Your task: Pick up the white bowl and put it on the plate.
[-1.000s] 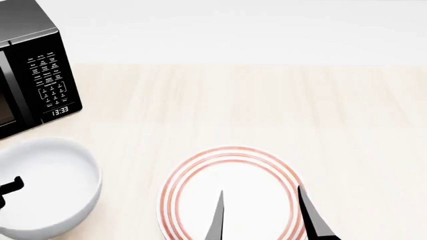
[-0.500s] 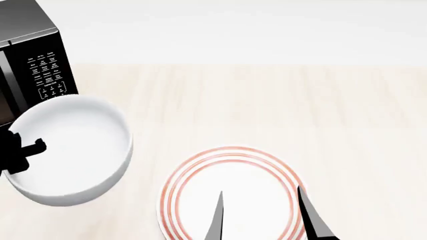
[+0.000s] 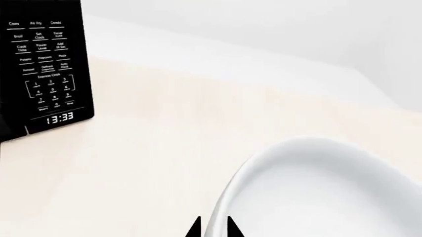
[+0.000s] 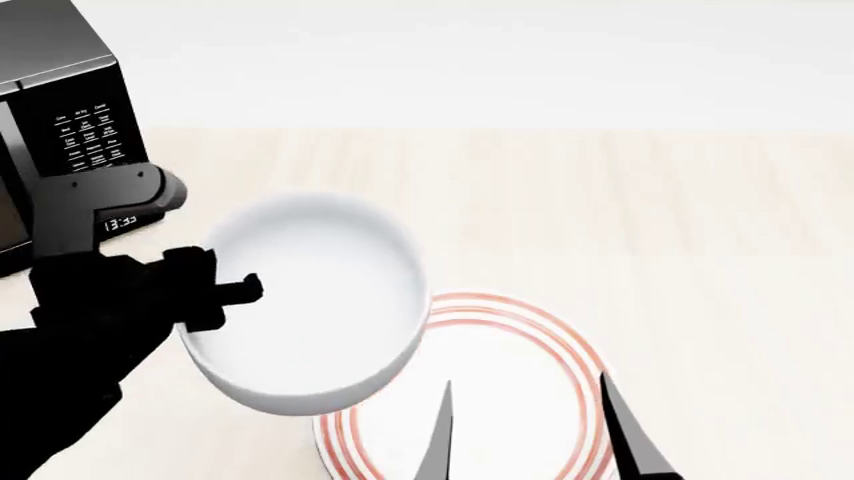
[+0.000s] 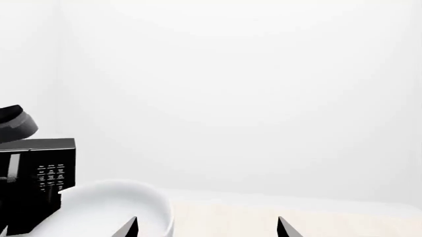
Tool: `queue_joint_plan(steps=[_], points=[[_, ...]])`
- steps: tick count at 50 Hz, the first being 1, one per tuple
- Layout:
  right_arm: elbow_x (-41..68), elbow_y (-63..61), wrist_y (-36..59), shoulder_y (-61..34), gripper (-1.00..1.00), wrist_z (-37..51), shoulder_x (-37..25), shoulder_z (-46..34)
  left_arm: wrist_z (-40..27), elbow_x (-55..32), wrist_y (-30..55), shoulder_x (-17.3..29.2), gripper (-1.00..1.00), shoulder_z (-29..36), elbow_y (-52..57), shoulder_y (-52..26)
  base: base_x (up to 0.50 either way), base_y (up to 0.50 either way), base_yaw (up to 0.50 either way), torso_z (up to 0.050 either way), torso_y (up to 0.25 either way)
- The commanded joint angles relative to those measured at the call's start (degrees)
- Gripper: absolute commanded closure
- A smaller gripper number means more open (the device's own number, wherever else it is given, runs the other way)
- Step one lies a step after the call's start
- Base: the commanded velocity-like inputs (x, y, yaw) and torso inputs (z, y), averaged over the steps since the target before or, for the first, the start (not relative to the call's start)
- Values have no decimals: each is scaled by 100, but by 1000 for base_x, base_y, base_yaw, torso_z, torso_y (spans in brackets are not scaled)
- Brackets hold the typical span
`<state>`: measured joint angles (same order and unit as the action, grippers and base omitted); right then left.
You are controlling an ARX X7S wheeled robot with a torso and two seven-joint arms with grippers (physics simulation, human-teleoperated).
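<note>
Flat, bright, even light fills all three views, with no clear source. The pale table (image 4: 641, 220) nearly washes into the white wall behind it. The white bowl (image 4: 314, 300) shows only soft grey shading inside (no hard glare). Shadows are faint. Edges look crisp, without blur or distortion.

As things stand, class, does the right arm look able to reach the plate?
Probably yes. The right gripper hangs open over the plate, nothing between them. The white bowl, held by the left gripper, overlaps only the plate's far-left edge.
</note>
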<state>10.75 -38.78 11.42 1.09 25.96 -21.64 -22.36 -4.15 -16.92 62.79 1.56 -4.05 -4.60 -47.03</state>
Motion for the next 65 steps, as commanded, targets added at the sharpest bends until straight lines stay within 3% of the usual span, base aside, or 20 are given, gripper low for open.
queue_joint_plan(steps=[1, 19, 36, 65], points=[[-76, 91, -41, -36, -100, -124, 82, 173, -543, -911, -777, -93, 100, 620, -984, -313, 0, 0, 0, 0, 0], [-62, 209, -121, -32, -100, -119, 68, 141, -824, -1580, -1778, -132, 100, 1508, -2412, -969, 0, 0, 0, 0, 1], [-70, 253, -146, -32, -100, -105, 60, 80, -1223, -2738, -2632, -125, 100, 2537, -2998, -1198, 0, 0, 0, 0, 1], [-52, 257, -147, -40, -100, -69, 20, 35, -1417, -3817, -3653, -98, 100, 3781, -3601, -1252, 0, 0, 0, 0, 1]])
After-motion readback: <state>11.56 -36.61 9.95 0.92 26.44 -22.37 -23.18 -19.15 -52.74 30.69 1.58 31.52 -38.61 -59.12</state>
